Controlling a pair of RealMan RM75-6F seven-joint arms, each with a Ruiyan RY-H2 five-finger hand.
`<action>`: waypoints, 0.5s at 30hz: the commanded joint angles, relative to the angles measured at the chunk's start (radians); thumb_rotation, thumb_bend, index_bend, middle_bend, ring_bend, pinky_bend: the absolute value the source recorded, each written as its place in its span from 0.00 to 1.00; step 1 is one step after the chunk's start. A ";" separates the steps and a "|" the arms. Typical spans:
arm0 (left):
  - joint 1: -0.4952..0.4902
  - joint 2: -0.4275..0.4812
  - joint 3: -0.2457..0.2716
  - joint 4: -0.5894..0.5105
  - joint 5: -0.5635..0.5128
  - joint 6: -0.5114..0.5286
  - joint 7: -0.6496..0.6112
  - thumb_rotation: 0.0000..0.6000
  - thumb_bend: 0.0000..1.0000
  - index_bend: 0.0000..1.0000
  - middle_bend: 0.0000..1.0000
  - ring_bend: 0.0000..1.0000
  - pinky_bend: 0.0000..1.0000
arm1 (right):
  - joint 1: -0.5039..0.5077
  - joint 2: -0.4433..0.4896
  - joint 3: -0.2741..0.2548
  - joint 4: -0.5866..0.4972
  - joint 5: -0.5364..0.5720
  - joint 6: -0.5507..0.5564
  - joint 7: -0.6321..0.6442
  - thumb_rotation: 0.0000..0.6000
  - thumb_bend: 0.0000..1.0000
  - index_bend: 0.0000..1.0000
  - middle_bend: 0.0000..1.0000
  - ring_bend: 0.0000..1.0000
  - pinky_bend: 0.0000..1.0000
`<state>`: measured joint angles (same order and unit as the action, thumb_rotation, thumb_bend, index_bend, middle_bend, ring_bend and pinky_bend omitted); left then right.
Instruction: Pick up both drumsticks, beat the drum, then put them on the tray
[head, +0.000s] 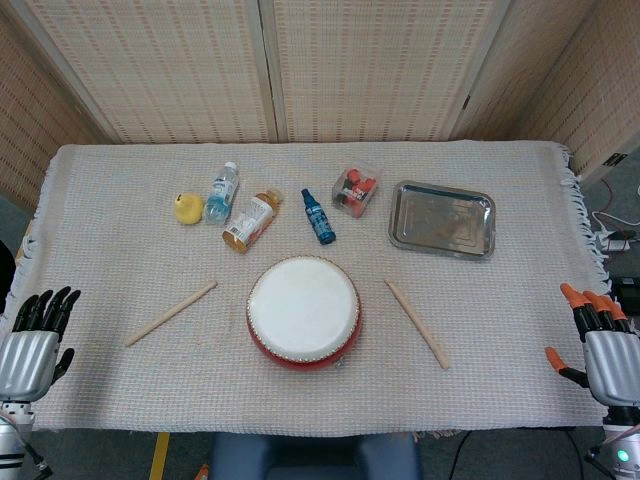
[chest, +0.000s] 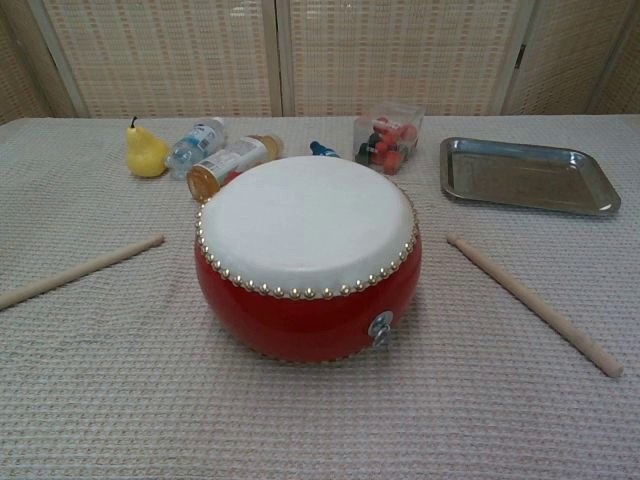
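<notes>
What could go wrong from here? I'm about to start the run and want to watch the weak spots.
1. Both drumsticks, left and right, lie flat on the cloth; thin sticks may roll or slip from the fingers during the pick.
2. The tray is on the right side, so the left hand probably faces a long reach across the drum.
3. The small box and blue bottle beside the tray could get knocked.

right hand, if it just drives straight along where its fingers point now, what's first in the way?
Judging from the head view, the right hand points up along the table's right edge, so its path looks free. The tray and right drumstick lie well to its left. Height is unclear.
</notes>
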<state>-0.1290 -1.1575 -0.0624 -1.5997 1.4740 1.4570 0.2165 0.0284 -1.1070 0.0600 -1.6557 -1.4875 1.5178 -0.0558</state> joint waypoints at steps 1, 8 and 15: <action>-0.001 -0.002 0.000 0.000 -0.001 0.000 0.002 1.00 0.28 0.07 0.05 0.03 0.05 | 0.002 0.000 -0.001 -0.001 0.002 -0.006 0.004 1.00 0.25 0.06 0.14 0.00 0.12; 0.007 -0.004 0.002 0.002 0.005 0.019 -0.005 1.00 0.28 0.07 0.05 0.03 0.05 | 0.000 0.003 -0.009 0.000 -0.020 -0.001 0.015 1.00 0.25 0.06 0.14 0.00 0.12; 0.018 -0.005 0.007 0.009 0.018 0.044 -0.021 1.00 0.28 0.07 0.05 0.03 0.05 | -0.003 0.014 -0.024 -0.012 -0.047 0.000 0.029 1.00 0.25 0.06 0.14 0.00 0.12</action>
<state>-0.1117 -1.1626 -0.0562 -1.5912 1.4919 1.4999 0.1963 0.0250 -1.0945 0.0367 -1.6671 -1.5330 1.5187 -0.0284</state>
